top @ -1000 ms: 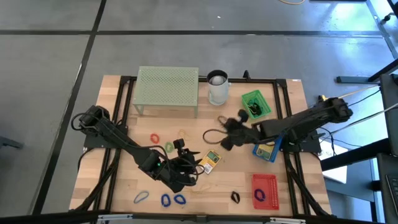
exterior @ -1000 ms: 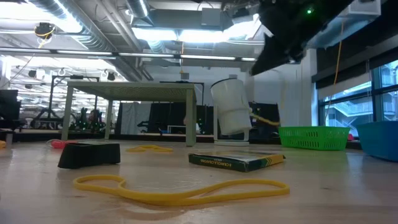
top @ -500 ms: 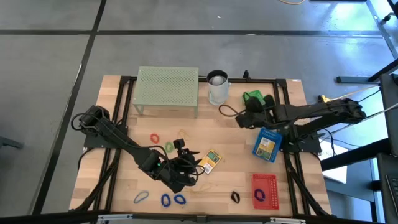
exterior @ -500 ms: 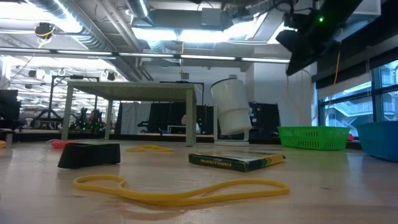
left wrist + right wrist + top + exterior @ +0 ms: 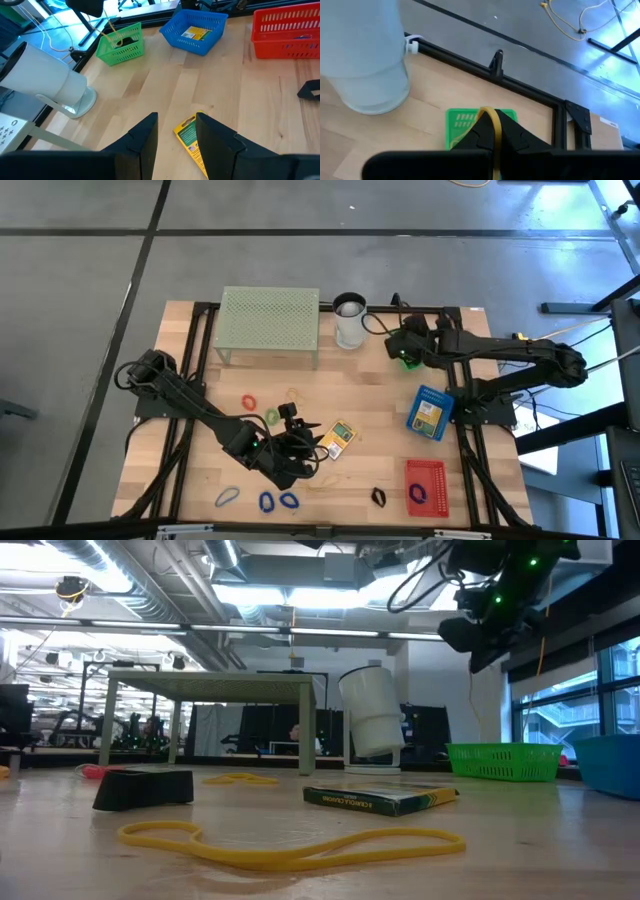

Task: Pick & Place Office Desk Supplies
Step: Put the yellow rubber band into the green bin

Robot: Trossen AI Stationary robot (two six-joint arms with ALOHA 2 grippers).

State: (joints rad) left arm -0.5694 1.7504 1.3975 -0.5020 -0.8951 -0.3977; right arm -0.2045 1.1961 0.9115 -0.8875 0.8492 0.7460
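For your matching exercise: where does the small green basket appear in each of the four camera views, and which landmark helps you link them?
High view: the green basket sits at the table's far right, partly under the right gripper.
Low view: right of centre, on the table.
Left wrist view: upper left, beside the blue basket.
Right wrist view: bottom centre, behind the gripper's fingers, which hold a yellow rubber band.
Shared landmark: the white cup, next to the green basket.

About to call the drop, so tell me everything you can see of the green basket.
The green basket is a small square bin of slotted bright-green plastic, open-topped and upright on the wooden table near its far edge, beside the white cup. Something dark lies inside. The right gripper, shut on a yellow rubber band, hangs over it and hides much of it from above; nothing visibly touches the basket's walls.
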